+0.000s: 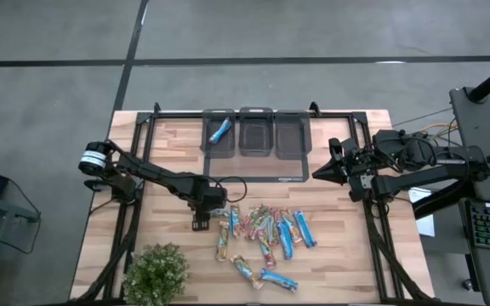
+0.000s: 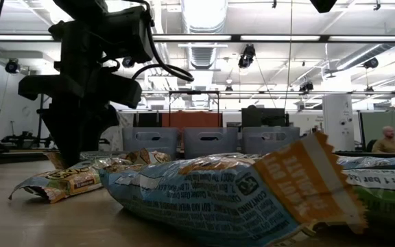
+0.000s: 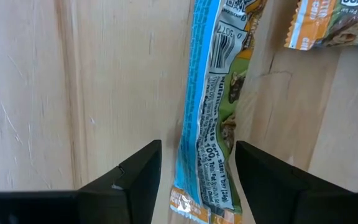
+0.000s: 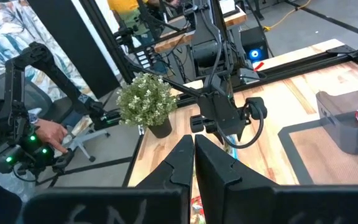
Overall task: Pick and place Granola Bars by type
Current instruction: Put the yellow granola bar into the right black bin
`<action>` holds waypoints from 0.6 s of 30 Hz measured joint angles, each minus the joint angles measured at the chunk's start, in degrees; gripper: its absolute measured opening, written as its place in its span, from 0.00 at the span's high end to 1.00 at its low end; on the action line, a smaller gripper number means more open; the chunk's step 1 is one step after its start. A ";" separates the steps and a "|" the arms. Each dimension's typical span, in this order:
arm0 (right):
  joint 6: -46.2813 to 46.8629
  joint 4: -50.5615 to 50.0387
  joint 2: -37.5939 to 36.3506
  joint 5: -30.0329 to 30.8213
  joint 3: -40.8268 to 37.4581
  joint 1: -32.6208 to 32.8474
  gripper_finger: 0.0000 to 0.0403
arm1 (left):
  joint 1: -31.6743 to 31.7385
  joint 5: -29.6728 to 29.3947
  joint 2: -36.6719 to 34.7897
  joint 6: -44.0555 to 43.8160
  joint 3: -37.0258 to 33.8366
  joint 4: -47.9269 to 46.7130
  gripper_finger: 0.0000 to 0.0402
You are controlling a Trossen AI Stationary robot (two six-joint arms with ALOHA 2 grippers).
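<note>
Several granola bars (image 1: 266, 231) in blue or green-and-orange wrappers lie flat and scattered on the near half of the wooden table. My left gripper (image 1: 201, 223) points down at the pile's left edge. It is open, with one finger on each side of the left end of a blue-edged bar (image 3: 213, 74) that lies on the wood. I see no touch. The low view shows this gripper (image 2: 74, 154) standing just above the table behind the bars. One blue bar (image 1: 220, 130) lies in the left bin. My right gripper (image 1: 320, 175) hangs raised at the right, shut and empty.
Three dark bins (image 1: 255, 134) stand in a row at the far side on a black mat (image 1: 253, 170). A potted green plant (image 1: 156, 274) stands at the near left corner. A person's hand (image 4: 45, 134) shows beyond the table's near side.
</note>
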 joint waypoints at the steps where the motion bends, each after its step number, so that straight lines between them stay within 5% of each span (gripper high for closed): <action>1: 0.00 0.00 0.02 0.08 0.00 0.02 0.98 | 0.00 0.02 -0.01 0.23 0.00 0.01 0.53; 18: 0.00 -0.02 0.02 1.09 0.00 0.02 0.98 | 0.00 0.06 0.01 1.65 0.00 -0.01 0.53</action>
